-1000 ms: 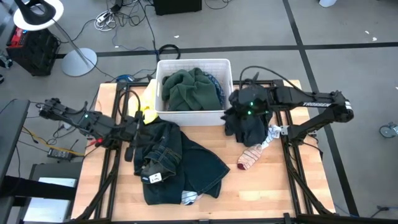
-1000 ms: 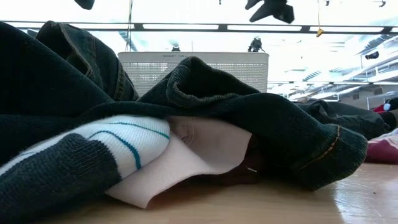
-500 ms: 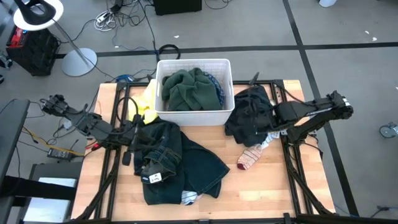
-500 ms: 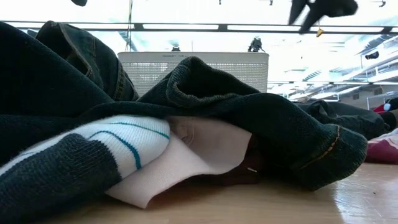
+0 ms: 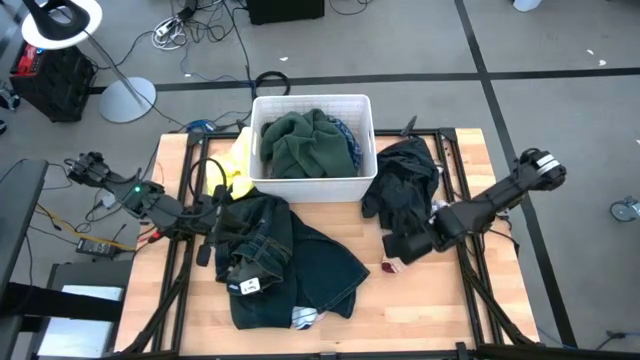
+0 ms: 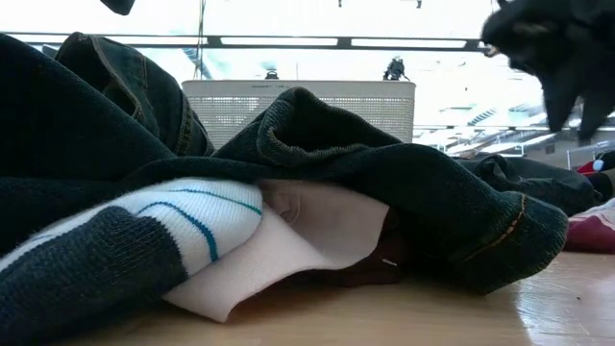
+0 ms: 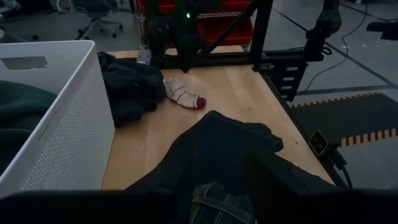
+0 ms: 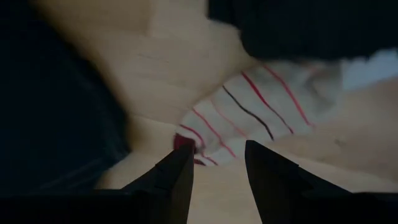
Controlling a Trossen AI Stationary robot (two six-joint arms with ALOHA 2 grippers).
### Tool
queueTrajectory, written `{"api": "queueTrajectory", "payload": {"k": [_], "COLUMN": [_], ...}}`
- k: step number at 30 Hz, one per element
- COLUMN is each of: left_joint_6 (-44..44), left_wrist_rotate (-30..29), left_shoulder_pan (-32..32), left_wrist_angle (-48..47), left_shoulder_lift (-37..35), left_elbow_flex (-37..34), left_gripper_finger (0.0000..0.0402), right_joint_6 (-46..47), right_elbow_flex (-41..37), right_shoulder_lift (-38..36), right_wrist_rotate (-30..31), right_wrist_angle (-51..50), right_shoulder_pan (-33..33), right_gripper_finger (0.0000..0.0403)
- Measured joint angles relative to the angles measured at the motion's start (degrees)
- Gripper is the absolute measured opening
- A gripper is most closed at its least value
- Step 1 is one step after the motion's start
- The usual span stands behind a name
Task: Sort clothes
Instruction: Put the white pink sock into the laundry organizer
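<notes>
Denim dominates the wooden bench (image 5: pixel 420 300): dark jeans (image 5: pixel 285 260) lie crumpled in front of the white bin (image 5: pixel 312 185), with a small white tag (image 5: pixel 248 286) on the waistband; its writing is too small to read. The bin is rectangular plastic with finely perforated walls and holds a soft dark green garment (image 5: pixel 305 140), bunched high. A yellow garment (image 5: pixel 236 165) shows at the bin's left side, and a black garment (image 5: pixel 402 180) lies heaped at its right side. Just in front of that heap is a knitted white sock (image 8: pixel 255 115) with thin red and dark stripes and a red toe. The right claw (image 8: pixel 214 171) hangs directly over the sock's toe, its two dark fingers parted and holding nothing. The left claw (image 5: pixel 212 222) hovers high above the jeans' left edge, near the bin's front left corner, part open and holding nothing. In the low view, a white ribbed sock (image 6: pixel 183 216) with teal stripes lies under the jeans.
</notes>
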Motion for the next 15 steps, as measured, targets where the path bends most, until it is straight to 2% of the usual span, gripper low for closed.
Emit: {"api": "queueTrajectory", "payload": {"k": [6,15], "left_joint_6": [0.0,-0.2], "left_wrist_rotate": [0.0,0.0], "left_shoulder_pan": [0.0,0.0], "left_wrist_angle": [0.0,0.4], "left_shoulder_lift": [0.0,0.0], "left_elbow_flex": [0.0,0.0], "left_gripper_finger": [0.0133,0.0133], "right_joint_6": [6.8,7.1], "right_elbow_flex": [-7.7,-15.9], "right_shoulder_lift": [0.0,0.0], "right_wrist_rotate": [-0.3,-0.4], "right_wrist_angle": [8.0,16.6], "right_shoulder_pan": [4.0,2.4], "right_gripper_finger": [0.0144,0.0144]}}
